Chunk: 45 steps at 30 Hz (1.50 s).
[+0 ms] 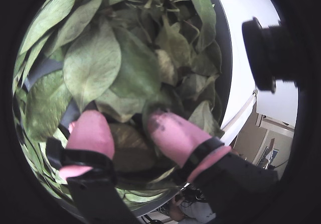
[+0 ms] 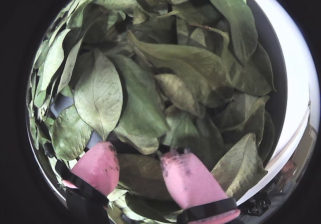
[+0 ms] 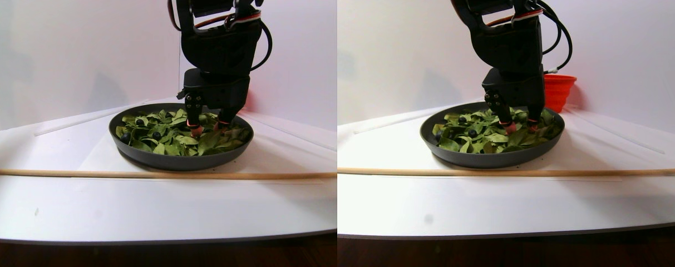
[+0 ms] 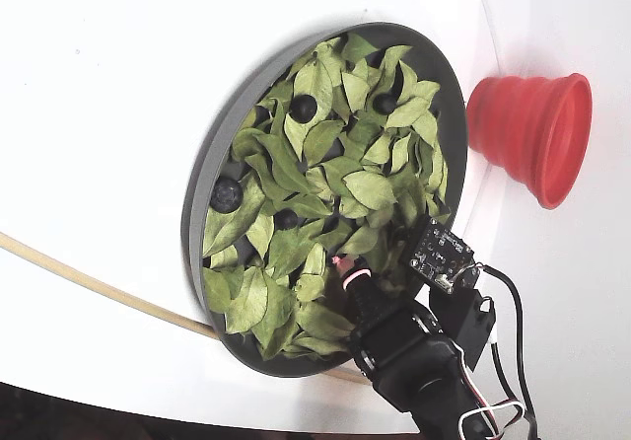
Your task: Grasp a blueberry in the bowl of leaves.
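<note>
White table [image 4: 99,85] carries the bowl [image 4: 197,203] of leaves [image 4: 370,188] in the fixed view; visible blueberries [image 4: 226,194] lie well apart from the hand [image 4: 360,272], toward the bowl's far side. Both wrist views show the hand [image 2: 138,166] nearly closed, pink fingertips [image 1: 90,131] resting on leaves, no berry between them. Stereo view agrees. I'd judge it best to lift and re-aim toward an exposed berry.

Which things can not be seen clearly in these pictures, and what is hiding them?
- Any blueberry between the pink fingertips: in both wrist views the leaves cover that spot.
- The gripper tips in the fixed view: only one pink tip shows; the gripper itself covers the other.
- The red cup in the stereo pair: the arm hides it on the left half.
- The bowl floor: under leaves everywhere.
</note>
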Tool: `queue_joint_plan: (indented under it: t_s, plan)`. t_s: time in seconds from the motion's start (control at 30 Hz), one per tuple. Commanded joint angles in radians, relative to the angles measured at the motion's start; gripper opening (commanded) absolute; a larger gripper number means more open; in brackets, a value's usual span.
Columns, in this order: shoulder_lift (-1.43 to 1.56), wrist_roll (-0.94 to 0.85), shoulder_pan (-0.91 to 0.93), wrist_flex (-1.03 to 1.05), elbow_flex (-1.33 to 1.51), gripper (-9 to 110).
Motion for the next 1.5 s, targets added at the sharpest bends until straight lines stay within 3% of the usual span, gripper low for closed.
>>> queue_joint_plan:
  t_s: [0.0, 1.47]
  plan:
    - [0.066, -0.006, 0.031, -0.017, 0.003, 16]
    - [0.135, -0.005, 0.02, 0.023, 0.025, 16]
